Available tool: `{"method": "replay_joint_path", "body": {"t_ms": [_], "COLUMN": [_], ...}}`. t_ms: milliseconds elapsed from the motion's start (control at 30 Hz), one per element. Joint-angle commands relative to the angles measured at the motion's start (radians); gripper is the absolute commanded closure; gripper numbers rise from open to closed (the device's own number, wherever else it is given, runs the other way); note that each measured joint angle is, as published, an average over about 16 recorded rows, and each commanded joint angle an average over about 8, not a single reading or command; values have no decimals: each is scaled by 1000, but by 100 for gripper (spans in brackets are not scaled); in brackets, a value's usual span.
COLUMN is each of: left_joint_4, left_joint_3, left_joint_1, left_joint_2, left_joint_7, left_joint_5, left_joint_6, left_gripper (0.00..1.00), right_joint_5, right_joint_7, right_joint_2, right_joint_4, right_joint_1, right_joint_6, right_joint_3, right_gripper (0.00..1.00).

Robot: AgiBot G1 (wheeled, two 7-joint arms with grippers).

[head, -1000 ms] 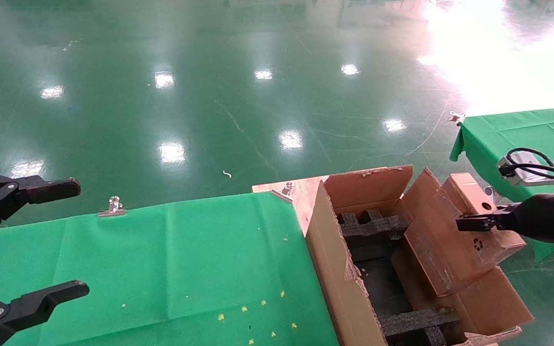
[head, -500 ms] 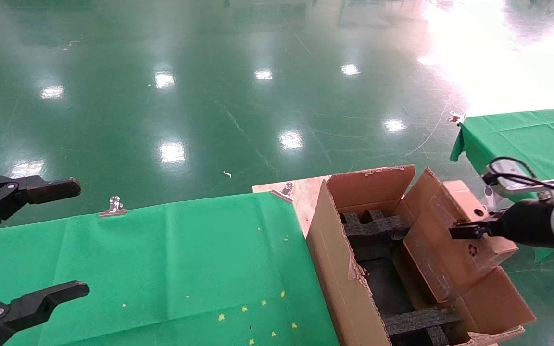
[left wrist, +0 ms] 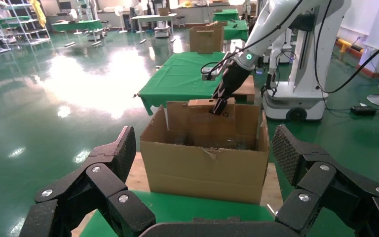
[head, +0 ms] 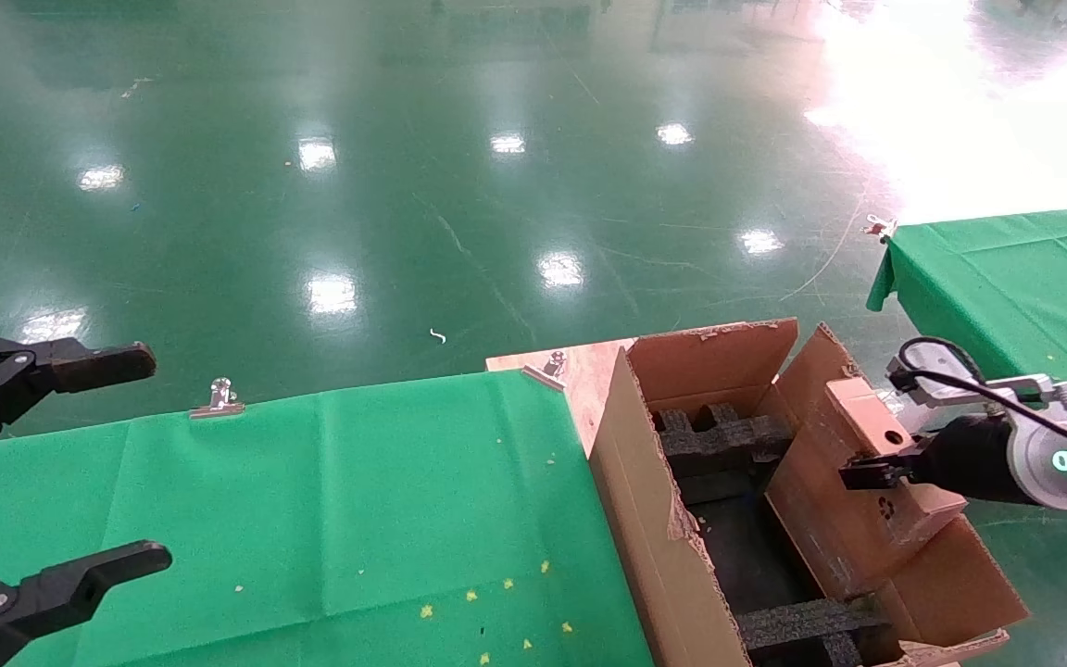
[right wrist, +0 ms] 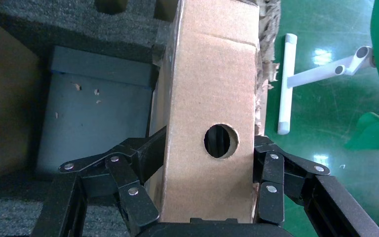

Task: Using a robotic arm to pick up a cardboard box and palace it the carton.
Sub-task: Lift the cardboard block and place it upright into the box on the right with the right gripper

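My right tool point(right wrist: 205, 197) clamps the cardboard box point(head: 853, 500) across its narrow faces, fingers point(right wrist: 128, 173) pressed on either side of the face with the round hole. I judge this the lowering step. The box hangs tilted over the carton point(head: 654, 519), its lower end already inside, its upper end leaning against the carton's right-hand flap point(head: 807, 371).

My left tool point(head: 43, 482) sits parked and spread wide, holding nothing, over the green-covered bench point(head: 330, 500) to the left of the carton.

The risk I see: the tilted box could catch on the ragged flap or land across the black foam inserts point(head: 719, 440) inside the carton and wedge there instead of seating flat. A grip this near one end could also let the box pivot.

Beyond the carton stretches a glossy green floor point(head: 459, 185) mirroring ceiling lights, and to the carton's far right stands a second green-draped bench point(head: 1006, 269). The left wrist view shows more draped benches and shelving farther off.
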Motion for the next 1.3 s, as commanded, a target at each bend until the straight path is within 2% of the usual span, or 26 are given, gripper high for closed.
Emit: {"method": "replay_joint_path", "body": {"t_ms": [33, 600, 1300], "left_joint_4": [0, 0, 0], "left_joint_3": [0, 0, 0], "left_joint_1": [0, 0, 0], "left_joint_2": [0, 0, 0], "left_joint_7": [0, 0, 0], "left_joint_5": [0, 0, 0], "left_joint_6": [0, 0, 0], "left_gripper": [0, 0, 0], "right_joint_5": [-8, -30, -21], "right_joint_7": [14, 107, 142], "right_joint_2": [-10, -92, -182], "right_joint_4": [-4, -73, -148], "right_joint_1": [-16, -172, -295], "right_joint_6": [14, 130, 180], "right_joint_3": [-5, -33, -47], "right_gripper": [100, 100, 100]}}
